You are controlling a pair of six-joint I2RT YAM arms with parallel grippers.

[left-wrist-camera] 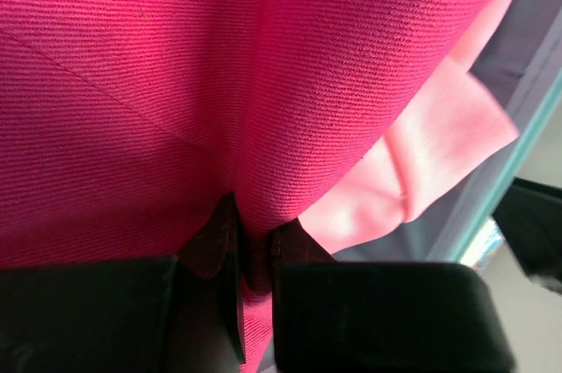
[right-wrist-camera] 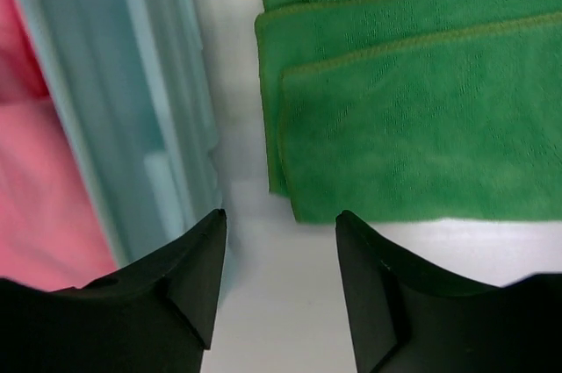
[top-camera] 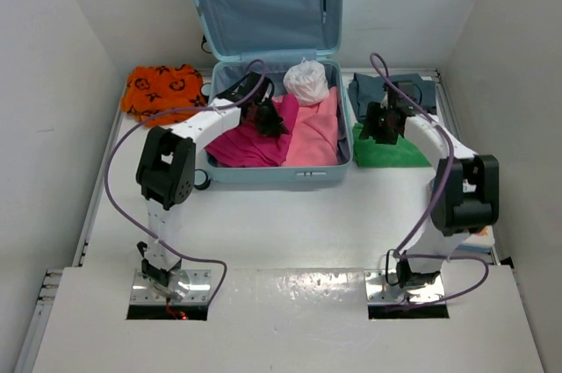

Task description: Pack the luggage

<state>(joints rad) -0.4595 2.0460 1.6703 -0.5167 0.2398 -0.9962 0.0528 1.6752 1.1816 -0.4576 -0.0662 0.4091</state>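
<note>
The pale aqua suitcase (top-camera: 225,173) lies open at the back centre, lid up. Inside it lie a magenta cloth (top-camera: 246,147), a light pink cloth (top-camera: 316,132) and a white bag (top-camera: 306,82). My left gripper (top-camera: 268,118) is inside the case, shut on a fold of the magenta cloth (left-wrist-camera: 176,83); the light pink cloth (left-wrist-camera: 430,154) lies beside it. My right gripper (top-camera: 379,125) is open and empty above the table between the suitcase's right wall (right-wrist-camera: 132,127) and a folded green towel (right-wrist-camera: 421,101), which also shows in the top view (top-camera: 386,152).
An orange patterned cloth (top-camera: 162,89) lies left of the suitcase. A dark blue-grey garment (top-camera: 391,90) lies behind the green towel. White walls enclose the table on the left, right and back.
</note>
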